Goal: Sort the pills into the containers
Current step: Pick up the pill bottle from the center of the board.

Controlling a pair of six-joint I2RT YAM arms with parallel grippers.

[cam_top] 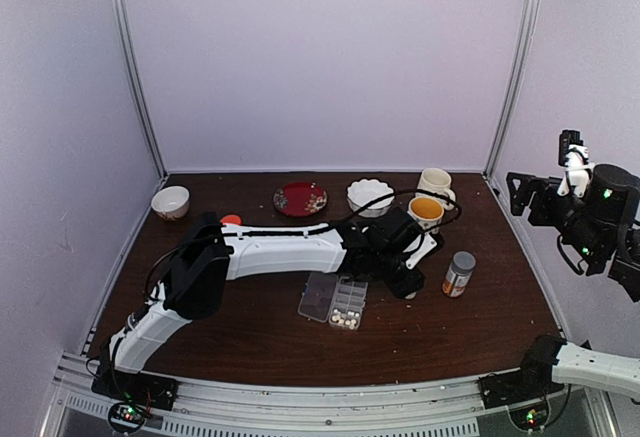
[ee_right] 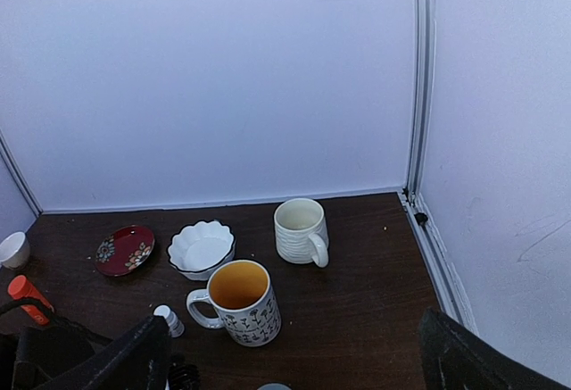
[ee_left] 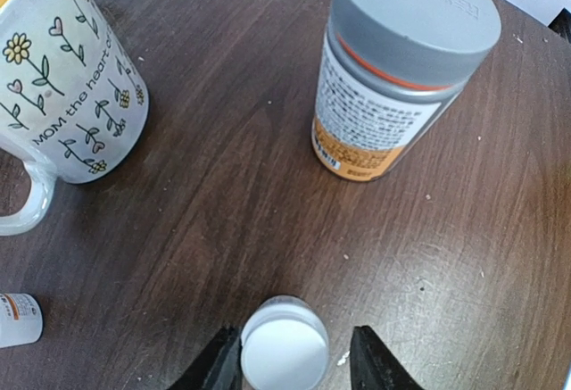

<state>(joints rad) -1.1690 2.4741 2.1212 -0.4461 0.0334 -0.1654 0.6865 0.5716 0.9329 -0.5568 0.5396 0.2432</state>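
Few cream round pills (cam_top: 345, 321) sit in the near cells (cam_top: 351, 304) of the flat clear plastic pill box (cam_top: 318, 297), mid-table; lid lies open at its 9 o'clock. Exact count too small to read. Table (cam_top: 250, 347) is dark wood-grain. L gripper (ee_left: 294, 335) is at the box's 2 o'clock, jaws part-open astride a small white round cap (ee_left: 285, 356). Gap shows on one side, contact on the other unclear, body under cap hidden. At 3 o'clock: orange bottle (cam_top: 459, 274), grey cap, upright. Farther, 12-1 o'clock: floral mug (cam_top: 426, 212) w/ yellow inside, ribbed cream mug (cam_top: 435, 183), scalloped white bowl (cam_top: 370, 196), glossy red plate (cam_top: 300, 198). R gripper (ee_right: 293, 323) is raised by the right wall, jaws wide, holding nothing.
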